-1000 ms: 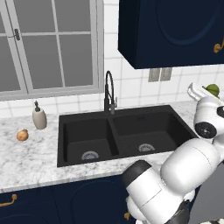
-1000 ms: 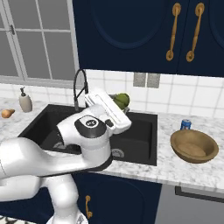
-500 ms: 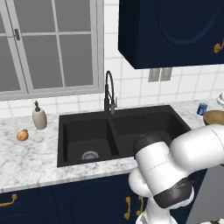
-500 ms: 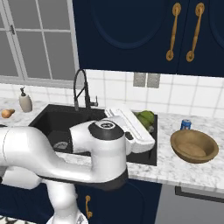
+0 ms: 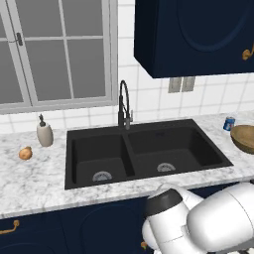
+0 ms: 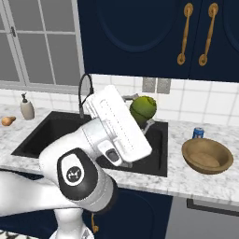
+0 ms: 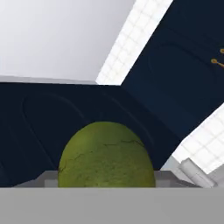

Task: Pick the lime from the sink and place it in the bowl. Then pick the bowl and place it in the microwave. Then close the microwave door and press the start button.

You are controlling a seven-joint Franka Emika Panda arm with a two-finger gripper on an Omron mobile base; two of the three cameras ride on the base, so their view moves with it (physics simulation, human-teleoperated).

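One lime (image 6: 143,108) sits clamped in the hand (image 6: 140,112), raised in front of the counter, w/ navy cupboards behind; it looms large close to the hand cam (image 7: 106,155). Bowl (image 6: 207,156) rests on the marble surface (image 6: 205,182) right of the sink, blue can (image 6: 198,132) just beyond it. Far left: soap bottle (image 5: 44,133) and orange-brown lump (image 5: 26,153).
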